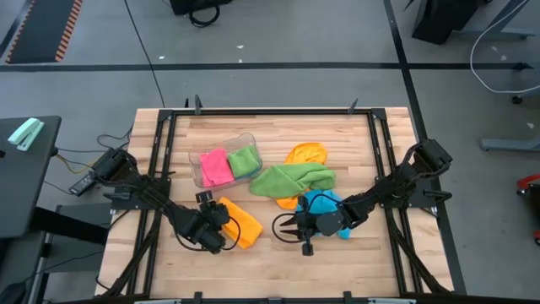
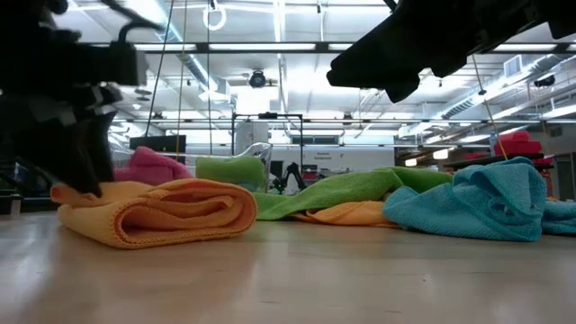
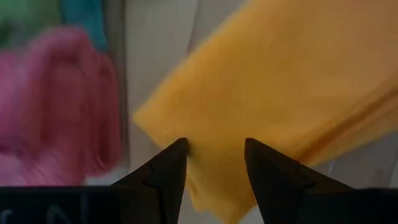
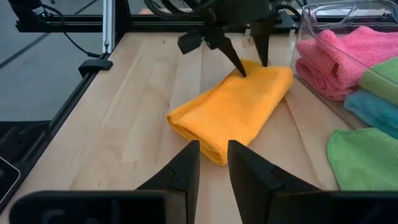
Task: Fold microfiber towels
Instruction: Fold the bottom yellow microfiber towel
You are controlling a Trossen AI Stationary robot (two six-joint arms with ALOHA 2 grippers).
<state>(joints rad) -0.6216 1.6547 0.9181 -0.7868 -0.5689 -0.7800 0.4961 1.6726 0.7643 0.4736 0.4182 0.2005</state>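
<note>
1. A robotics lab or workshop hall: wooden table point(image 1: 278, 262) fenced by a black metal frame point(image 1: 388, 169).
2. Grey floor point(image 1: 278, 34) with trailing cables point(image 1: 143, 42).
3. High ceiling with strip lights point(image 2: 297, 47), pipes, distant equipment.

Tub point(image 1: 221, 145) blocks rear; front bare.
</note>
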